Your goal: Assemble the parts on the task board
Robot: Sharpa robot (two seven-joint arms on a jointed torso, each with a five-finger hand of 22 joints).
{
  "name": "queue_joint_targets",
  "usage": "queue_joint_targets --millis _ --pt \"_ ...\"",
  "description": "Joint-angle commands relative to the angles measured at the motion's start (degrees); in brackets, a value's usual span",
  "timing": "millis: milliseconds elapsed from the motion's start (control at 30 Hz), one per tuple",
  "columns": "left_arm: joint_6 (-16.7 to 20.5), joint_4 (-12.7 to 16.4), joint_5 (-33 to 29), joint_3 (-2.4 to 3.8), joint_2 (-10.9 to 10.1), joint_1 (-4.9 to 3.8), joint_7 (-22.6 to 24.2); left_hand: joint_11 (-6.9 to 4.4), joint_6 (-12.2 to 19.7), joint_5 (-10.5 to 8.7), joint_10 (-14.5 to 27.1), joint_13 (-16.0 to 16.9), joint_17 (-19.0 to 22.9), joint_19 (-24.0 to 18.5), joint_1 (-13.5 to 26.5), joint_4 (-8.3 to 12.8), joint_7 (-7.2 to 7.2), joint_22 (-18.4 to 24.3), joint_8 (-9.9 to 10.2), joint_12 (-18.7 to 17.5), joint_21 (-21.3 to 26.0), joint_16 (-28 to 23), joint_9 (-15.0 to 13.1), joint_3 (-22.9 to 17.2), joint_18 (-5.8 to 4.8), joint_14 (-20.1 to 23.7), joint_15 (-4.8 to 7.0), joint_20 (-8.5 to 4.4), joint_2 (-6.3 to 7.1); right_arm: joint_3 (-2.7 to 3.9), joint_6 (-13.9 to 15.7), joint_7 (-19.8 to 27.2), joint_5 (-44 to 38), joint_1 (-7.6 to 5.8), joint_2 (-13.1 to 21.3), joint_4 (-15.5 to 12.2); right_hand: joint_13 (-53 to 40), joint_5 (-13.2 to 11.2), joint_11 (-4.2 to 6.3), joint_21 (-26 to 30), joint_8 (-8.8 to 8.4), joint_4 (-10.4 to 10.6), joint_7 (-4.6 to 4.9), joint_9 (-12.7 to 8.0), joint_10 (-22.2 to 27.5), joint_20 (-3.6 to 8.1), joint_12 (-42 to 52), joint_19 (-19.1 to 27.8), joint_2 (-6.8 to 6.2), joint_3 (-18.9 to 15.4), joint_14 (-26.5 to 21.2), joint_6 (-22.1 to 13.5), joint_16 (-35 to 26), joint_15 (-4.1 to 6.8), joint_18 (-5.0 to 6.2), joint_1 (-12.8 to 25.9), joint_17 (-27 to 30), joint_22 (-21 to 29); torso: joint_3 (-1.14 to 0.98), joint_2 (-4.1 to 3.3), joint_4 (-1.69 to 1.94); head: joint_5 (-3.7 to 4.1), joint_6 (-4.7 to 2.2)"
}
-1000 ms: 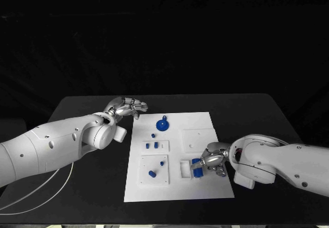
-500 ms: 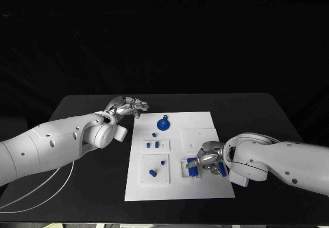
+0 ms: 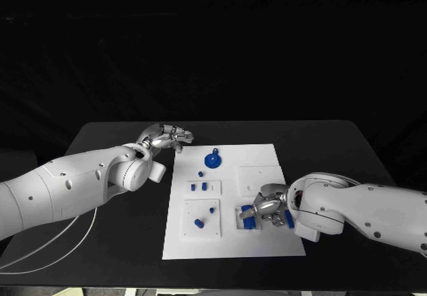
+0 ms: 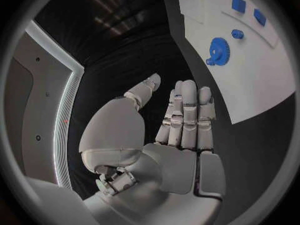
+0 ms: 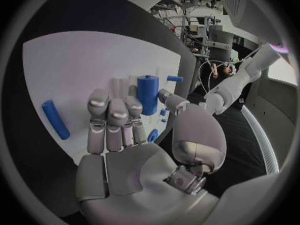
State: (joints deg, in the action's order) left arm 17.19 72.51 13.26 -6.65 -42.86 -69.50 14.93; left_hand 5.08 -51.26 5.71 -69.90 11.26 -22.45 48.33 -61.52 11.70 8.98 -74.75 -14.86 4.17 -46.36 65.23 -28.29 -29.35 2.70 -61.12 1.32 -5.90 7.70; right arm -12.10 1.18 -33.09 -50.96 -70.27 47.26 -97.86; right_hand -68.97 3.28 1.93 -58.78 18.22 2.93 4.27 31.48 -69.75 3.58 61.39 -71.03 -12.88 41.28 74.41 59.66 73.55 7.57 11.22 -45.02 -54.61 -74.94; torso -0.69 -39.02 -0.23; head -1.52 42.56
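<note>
Black worktop (image 3: 116, 259), task board (image 3: 267, 246) central; right hand (image 3: 264, 209) fingers hold blue cylinder (image 5: 147, 94) near board's right edge; left hand (image 3: 165, 137) fingers loosely apart, holding nothing, off board's far-left corner.

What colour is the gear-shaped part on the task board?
Blue; the gear shows best in the left wrist view.

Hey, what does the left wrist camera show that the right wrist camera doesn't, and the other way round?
Left wrist view alone: the left hand, fingers straight and holding nothing, over black table beside the board's edge, and the blue gear. Right wrist view alone: the right hand over the board, a blue cylinder on its side at its fingertips, and a blue rod lying flat. Both show the white task board.
</note>
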Motion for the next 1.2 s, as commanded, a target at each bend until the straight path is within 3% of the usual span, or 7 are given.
queue_joint_targets --millis 33,467,700,933,1200 --pt "-0.78 0.18 -0.31 0.04 0.04 -0.02 0.22 0.31 0.27 0.09 0.3 -0.05 -0.1 0.37 0.55 -0.45 0.25 -0.07 -0.26 -0.13 0.36 -0.38 0.1 0.0 1.07 -0.08 -0.34 -0.71 0.04 -0.08 -1.38 -0.13 -0.92 0.19 -0.07 0.19 0.06 -0.22 0.05 -0.29 -0.24 0.2 0.13 -0.08 -0.17 -0.06 -0.1 -0.17 0.0 -0.28 0.1 0.37 -0.36 0.4 3.78 0.62 -0.05 -0.64 -0.01 0.0 -0.02 -0.14 0.05" --pt "-0.8 0.27 -0.31 0.04 -0.02 -0.02 0.16 0.31 0.3 0.08 0.32 -0.06 -0.12 0.36 0.57 -0.5 0.26 -0.1 -0.27 -0.13 0.38 -0.39 0.12 -0.01 1.08 -0.07 -0.34 -0.71 0.05 -0.09 -1.05 -0.05 -1.0 0.24 -0.34 0.56 0.18 -0.25 0.04 -0.27 -0.29 0.25 0.14 -0.09 -0.02 -0.03 -0.3 -0.16 -0.21 -0.25 0.1 0.35 -0.39 0.39 3.78 0.81 -0.06 -0.62 0.0 0.0 -0.02 -0.25 0.01" --pt "-0.87 0.28 -0.31 0.04 -0.06 -0.02 0.13 0.31 0.31 0.07 0.32 -0.06 -0.12 0.36 0.59 -0.53 0.26 -0.11 -0.27 -0.13 0.38 -0.39 0.12 -0.01 1.08 -0.07 -0.35 -0.7 0.04 -0.1 -0.6 0.07 -1.12 0.41 -0.62 0.66 0.35 -0.45 0.02 -0.21 -0.37 0.8 0.17 -0.06 0.23 0.03 -0.6 -0.18 -1.59 -0.43 0.07 0.27 -0.49 0.38 3.78 1.64 -0.06 -0.54 0.0 0.0 -0.01 -0.27 0.05" --pt "-0.88 0.26 -0.31 0.04 -0.08 -0.02 0.11 0.31 0.31 0.07 0.33 -0.06 -0.13 0.36 0.62 -0.57 0.26 -0.12 -0.28 -0.12 0.39 -0.4 0.13 -0.01 1.08 -0.06 -0.35 -0.7 0.01 -0.1 0.14 0.32 -1.68 0.47 -0.64 0.62 0.23 -0.45 0.02 -0.21 -0.4 0.56 0.16 0.22 0.45 0.25 -0.64 0.0 -1.99 -4.32 -0.06 -0.09 -0.51 0.41 3.78 3.32 -0.19 -0.54 0.01 0.01 -0.04 -0.36 0.12" --pt "-0.93 0.16 -0.31 0.04 -0.06 -0.02 -0.04 0.31 0.32 0.05 0.33 -0.06 -0.14 0.35 0.63 -0.59 0.26 -0.14 -0.29 -0.12 0.41 -0.41 0.14 -0.01 1.09 -0.05 -0.35 -0.7 0.02 -0.11 0.53 0.41 -1.92 0.5 -0.55 0.59 0.18 -0.43 0.06 -0.16 -0.4 0.01 0.14 0.33 0.51 0.44 -0.64 0.08 -2.01 -4.96 -0.1 -0.18 -0.54 0.46 3.78 2.81 -0.24 -0.51 -0.03 0.01 -0.03 -0.43 0.17"
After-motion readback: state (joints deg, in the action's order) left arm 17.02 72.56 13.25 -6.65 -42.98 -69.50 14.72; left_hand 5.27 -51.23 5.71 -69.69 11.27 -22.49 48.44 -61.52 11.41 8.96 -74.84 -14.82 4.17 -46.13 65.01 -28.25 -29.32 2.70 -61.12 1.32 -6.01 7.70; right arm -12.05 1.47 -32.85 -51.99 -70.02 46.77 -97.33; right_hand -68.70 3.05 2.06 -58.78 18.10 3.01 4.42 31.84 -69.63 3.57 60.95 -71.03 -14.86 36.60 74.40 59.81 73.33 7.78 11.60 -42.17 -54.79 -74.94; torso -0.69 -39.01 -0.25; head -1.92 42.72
